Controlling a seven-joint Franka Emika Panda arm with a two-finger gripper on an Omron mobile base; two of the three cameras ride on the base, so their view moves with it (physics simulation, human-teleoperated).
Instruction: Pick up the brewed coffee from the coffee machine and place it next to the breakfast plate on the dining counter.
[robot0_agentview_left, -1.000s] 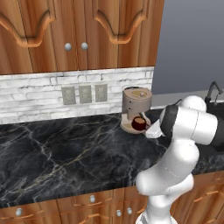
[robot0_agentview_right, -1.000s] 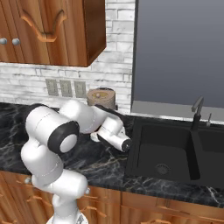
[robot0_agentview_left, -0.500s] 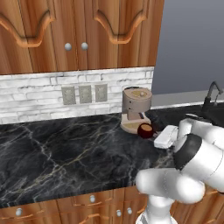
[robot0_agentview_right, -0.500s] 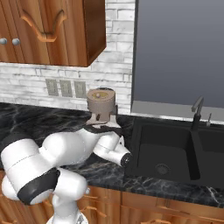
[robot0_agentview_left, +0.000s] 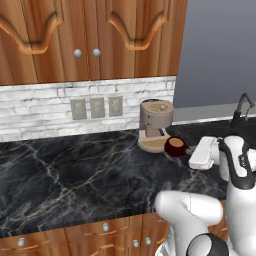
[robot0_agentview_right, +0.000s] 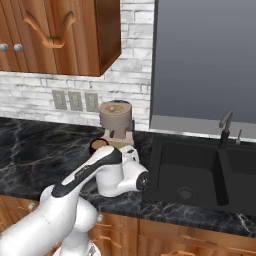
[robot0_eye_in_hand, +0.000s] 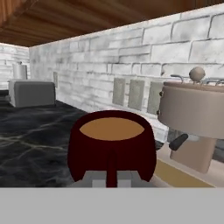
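The brewed coffee, a dark red mug (robot0_agentview_left: 175, 146) (robot0_agentview_right: 98, 145) (robot0_eye_in_hand: 111, 146) with brown liquid, is just off the coffee machine's tan base tray, on its front side. My gripper (robot0_agentview_left: 189, 149) (robot0_agentview_right: 113, 150) (robot0_eye_in_hand: 111, 181) is shut on the mug's handle, which faces the hand camera. Whether the mug rests on the counter or hangs just above it I cannot tell. The grey-brown coffee machine (robot0_agentview_left: 156, 122) (robot0_agentview_right: 116, 117) (robot0_eye_in_hand: 197, 118) stands against the brick wall behind the mug. The breakfast plate and the dining counter are out of view.
The black marble counter (robot0_agentview_left: 75, 175) stretches left of the machine. A black sink (robot0_agentview_right: 195, 170) with a faucet (robot0_agentview_right: 225, 125) lies to the right. A silver toaster (robot0_eye_in_hand: 30, 92) stands far along the wall. Wood cabinets (robot0_agentview_left: 95, 35) hang overhead.
The mug has come off the machine's tray, toward the counter's front, with the gripper staying shut on it. The arm has folded lower and swung around.
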